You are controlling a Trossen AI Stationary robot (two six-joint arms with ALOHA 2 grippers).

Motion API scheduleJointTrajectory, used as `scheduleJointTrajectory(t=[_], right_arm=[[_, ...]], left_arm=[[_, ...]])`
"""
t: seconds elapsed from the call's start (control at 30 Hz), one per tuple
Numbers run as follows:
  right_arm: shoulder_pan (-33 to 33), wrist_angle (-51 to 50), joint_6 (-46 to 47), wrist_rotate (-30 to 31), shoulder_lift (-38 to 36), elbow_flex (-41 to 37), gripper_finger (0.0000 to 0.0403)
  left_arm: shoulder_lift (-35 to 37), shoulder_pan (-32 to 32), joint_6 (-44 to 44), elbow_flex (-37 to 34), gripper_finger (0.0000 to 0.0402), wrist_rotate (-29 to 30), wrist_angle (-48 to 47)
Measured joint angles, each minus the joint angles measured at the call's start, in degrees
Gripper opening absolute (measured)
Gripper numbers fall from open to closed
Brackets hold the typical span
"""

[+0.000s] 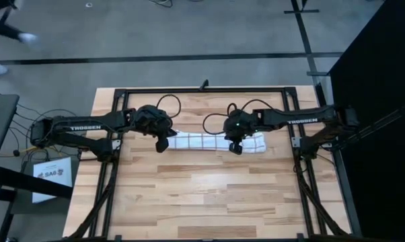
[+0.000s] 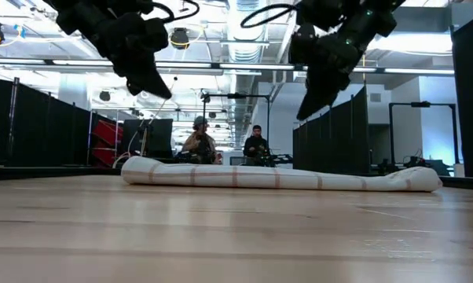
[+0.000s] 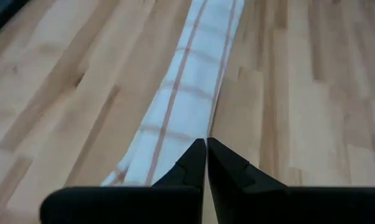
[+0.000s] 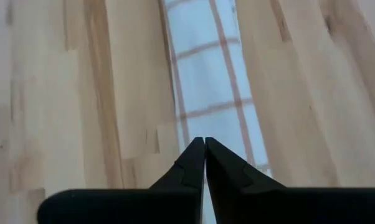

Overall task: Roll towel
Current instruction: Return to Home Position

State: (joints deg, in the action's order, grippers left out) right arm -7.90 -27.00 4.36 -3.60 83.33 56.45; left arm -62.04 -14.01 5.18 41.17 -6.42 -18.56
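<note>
Hanging pinched closed and empty over the rolled towel (image 1: pixel 202 142) lying across the table (image 1: pixel 209 195), the left gripper (image 1: pixel 162 146) and right gripper (image 1: pixel 235 149) should rise straight up before retracting, so nothing snags.

- A wooden table (image 1: pixel 209 195) made of light planks.
- A black metal frame (image 1: pixel 202 89) around the table's edge.
- A grey floor (image 1: pixel 155 33) with a dark line (image 1: pixel 155 59) across it.
- A white paper (image 1: pixel 51 176) beside the table.
- Two people (image 2: pixel 199 140) far back in the room.
</note>
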Motion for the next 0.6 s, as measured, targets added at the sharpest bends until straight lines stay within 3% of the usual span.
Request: scheduleJointTrajectory(t=[0.17,0.4,0.6], right_arm=[[1.3,20.5,2.6,-4.1,-5.0,-4.6,0.0000],[-2.6,56.2,13.3,-4.6,-14.8,-23.9,0.0000],[-4.7,67.6,18.6,-3.9,-20.4,-36.7,0.0000]], left_arm=[[4.1,0.6,-0.4,-1.2,0.0000,-2.3,10.7],[11.7,0.5,5.0,-13.2,0.0000,-2.5,26.2],[13.9,0.5,12.6,-22.3,0.0000,-1.1,31.5]])
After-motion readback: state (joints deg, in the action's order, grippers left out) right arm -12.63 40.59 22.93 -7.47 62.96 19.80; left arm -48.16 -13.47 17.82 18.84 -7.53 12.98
